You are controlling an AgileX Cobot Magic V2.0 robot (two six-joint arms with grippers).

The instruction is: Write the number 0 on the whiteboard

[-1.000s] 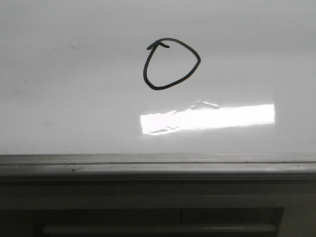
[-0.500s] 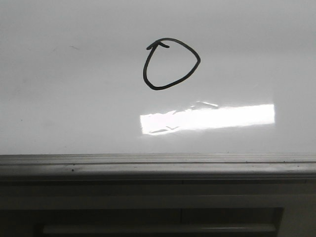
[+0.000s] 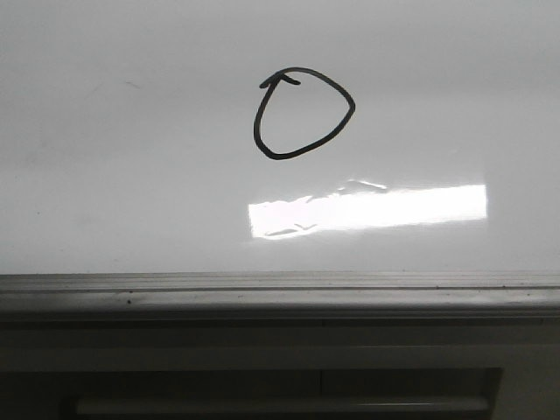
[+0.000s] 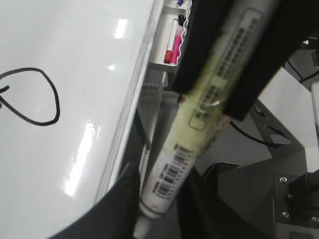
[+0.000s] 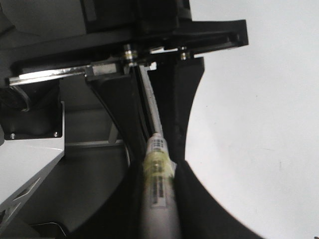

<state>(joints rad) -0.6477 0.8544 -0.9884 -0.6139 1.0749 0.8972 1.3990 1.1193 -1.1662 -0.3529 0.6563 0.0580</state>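
The whiteboard (image 3: 131, 175) fills the front view, with the number 0 (image 3: 257, 122), a black lopsided loop with a small tick, drawn above a glare band. No gripper shows in that view. In the left wrist view part of the 0 (image 4: 56, 99) shows on the whiteboard (image 4: 75, 40). A white marker (image 4: 199, 114) with yellowed tape runs between both grippers, off the board's edge. My right gripper (image 4: 227, 69) clamps its taped middle. My left gripper (image 4: 159, 177) has a finger against each side of its narrow end. In the right wrist view my right gripper (image 5: 158, 167) is shut on the marker (image 5: 158, 199).
The board's grey metal frame (image 3: 280, 284) runs along its near edge, with a dark panel (image 3: 280, 394) beyond it. A tray (image 4: 165, 60) on the frame side holds a red marker (image 4: 172, 42). Grey robot structure (image 4: 294, 189) lies behind the grippers.
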